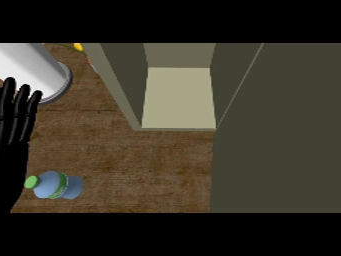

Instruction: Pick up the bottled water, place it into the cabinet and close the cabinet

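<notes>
**Bottle not yet grasped, reach comes first**

The bottled water (55, 185) stands on the wooden desk (129, 160), near the lower left of the head view, its green cap toward the left. Just beside it, at the left edge, I see one black robot hand (9, 120) with fingers straight and pointing up, so it is open and holds nothing. By the rig info this is the left one; it looks like resting, not reaching. The right robot hand does not show at all.

The cabinet (179, 97) stands further back, its door (291, 130) swung open toward the viewer at the right side, and the pale shelf inside is visible. A white cylinder (33, 67) lies at top left, w/ something small and yellow (78, 47) behind it; I cannot tell what that is.

My judgement: the step in hand is approach and grasp. To do it well, the hand should come from above, curl around the bottle body, not the cap, bc a standing bottle can tip over. Then lift high enough to pass the cabinet's front edge, and keep away from the door.
</notes>
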Controlling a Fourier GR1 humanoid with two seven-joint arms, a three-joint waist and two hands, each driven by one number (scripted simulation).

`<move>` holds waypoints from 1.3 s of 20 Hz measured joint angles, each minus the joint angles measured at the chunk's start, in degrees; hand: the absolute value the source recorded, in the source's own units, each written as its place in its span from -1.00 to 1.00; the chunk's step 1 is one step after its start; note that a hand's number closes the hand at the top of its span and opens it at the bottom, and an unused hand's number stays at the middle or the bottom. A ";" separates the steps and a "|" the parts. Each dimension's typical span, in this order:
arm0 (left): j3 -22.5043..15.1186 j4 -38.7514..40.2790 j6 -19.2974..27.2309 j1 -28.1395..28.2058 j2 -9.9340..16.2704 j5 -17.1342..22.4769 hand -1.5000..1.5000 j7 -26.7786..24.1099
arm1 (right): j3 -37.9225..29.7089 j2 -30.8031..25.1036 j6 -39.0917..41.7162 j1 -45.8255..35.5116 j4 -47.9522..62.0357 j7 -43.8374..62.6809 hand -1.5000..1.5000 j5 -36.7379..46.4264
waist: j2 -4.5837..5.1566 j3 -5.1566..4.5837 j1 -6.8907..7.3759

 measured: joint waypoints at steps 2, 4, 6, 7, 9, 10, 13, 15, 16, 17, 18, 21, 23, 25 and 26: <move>0.75 -1.20 2.61 0.76 -0.78 -2.28 -1.00 0.62 | 0.18 -0.23 0.55 2.17 -1.94 0.36 -1.00 -0.14 | -0.05 0.02 -0.31; 1.69 -3.60 6.76 2.78 -2.06 -6.28 -1.00 1.83 | 0.59 -0.51 0.93 3.69 -2.27 0.34 -1.00 0.53 | -0.17 0.06 -0.02; 4.01 -6.03 11.34 5.43 -3.21 -10.17 -1.00 2.61 | 0.33 -1.31 1.64 5.90 -3.19 0.66 -1.00 0.61 | -0.37 0.10 0.27; 4.78 -6.68 14.42 6.68 -3.61 -9.10 -1.00 3.76 | 1.64 -0.83 2.32 7.12 -3.58 1.31 -1.00 -0.15 | -0.50 0.06 0.62; 4.56 -8.48 20.75 9.48 -4.17 -7.45 -1.00 5.87 | 3.14 -0.61 3.99 9.20 -4.95 2.73 -1.00 -2.61 | -0.60 0.03 0.70; 3.55 -9.89 23.65 11.56 -4.37 -7.21 -1.00 6.65 | 3.58 -0.66 4.71 10.32 -5.83 3.27 -1.00 -3.67 | -0.63 0.03 0.67; -1.76 -14.89 31.59 17.54 -4.74 -8.33 -1.00 8.32 | 5.10 -0.96 6.68 15.02 -9.72 4.51 -1.00 -6.06 | -0.61 0.04 0.16; -6.89 -18.26 36.01 21.81 -4.86 -10.59 -1.00 9.00 | 5.28 -1.36 7.53 17.22 -12.31 5.65 -1.00 -7.72 | -0.55 0.07 0.01; -9.15 -18.85 37.85 23.41 -4.85 -11.24 -1.00 9.47 | 4.86 -1.82 8.40 19.02 -13.75 5.65 -1.00 -8.93 | -0.53 0.09 -0.19; -11.44 -18.82 39.77 24.29 -4.85 -11.52 -1.00 9.30 | 5.52 -1.72 9.06 21.24 -15.32 5.32 -1.00 -9.17 | -0.49 0.10 -0.42; -14.00 -18.70 41.52 25.79 -4.85 -11.69 -1.00 8.35 | 5.71 -1.83 9.56 22.87 -16.99 5.40 -1.00 -9.66 | -0.47 0.10 -0.51; -19.85 -18.71 44.80 29.89 -4.85 -12.20 -1.00 6.60 | 5.75 -2.00 10.60 25.79 -18.27 5.07 -1.00 -9.84 | -0.41 0.10 -0.58; -23.09 -18.63 46.59 32.10 -4.87 -12.59 -1.00 5.09 | 5.59 -2.19 11.40 27.43 -18.54 4.36 -1.00 -9.86 | -0.40 0.10 -0.64; -26.50 -18.31 48.76 33.52 -4.91 -13.29 -1.00 3.65 | 5.58 -2.25 11.96 28.70 -18.76 3.81 -1.00 -9.86 | -0.38 0.12 -0.74; -28.42 -18.07 49.86 34.30 -4.94 -13.76 -1.00 2.91 | 5.97 -2.13 11.97 29.30 -18.93 3.83 -1.00 -9.81 | -0.37 0.12 -0.77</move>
